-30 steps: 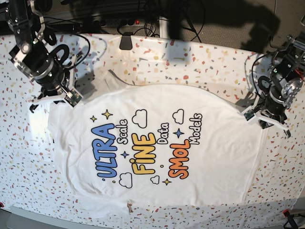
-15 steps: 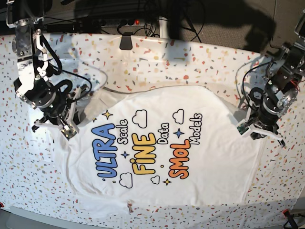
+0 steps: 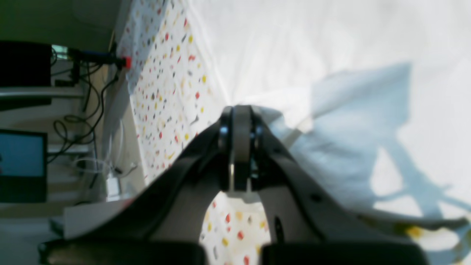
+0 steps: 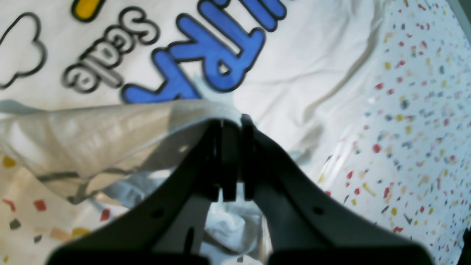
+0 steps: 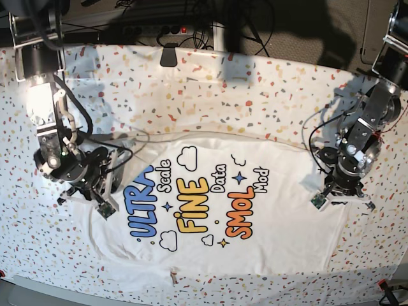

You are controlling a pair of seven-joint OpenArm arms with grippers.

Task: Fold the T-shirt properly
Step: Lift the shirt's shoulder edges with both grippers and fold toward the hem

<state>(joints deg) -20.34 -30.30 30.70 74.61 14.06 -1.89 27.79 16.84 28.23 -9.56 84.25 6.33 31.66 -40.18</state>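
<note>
Each claw, left claw (image 5: 341, 196) and right claw (image 5: 95, 201), is being kept clamped on the white printed cotton T-shirt (image 5: 217, 217), whose far edge is being held above the speckled bench (image 5: 255, 83), the print lying between them.

White T-shirt (image 5: 217, 210) lies print-up on the speckled table cover (image 5: 268, 83). Far edge folded toward the lettering, covering part of "Models". Near hem flat.

T-shirt (image 5: 217, 210) on worktop (image 5: 255, 83)
R end effector (image 5: 102, 203) at base-view left edge, L end effector (image 5: 341, 196) at right edge; both pinch cloth.
</note>
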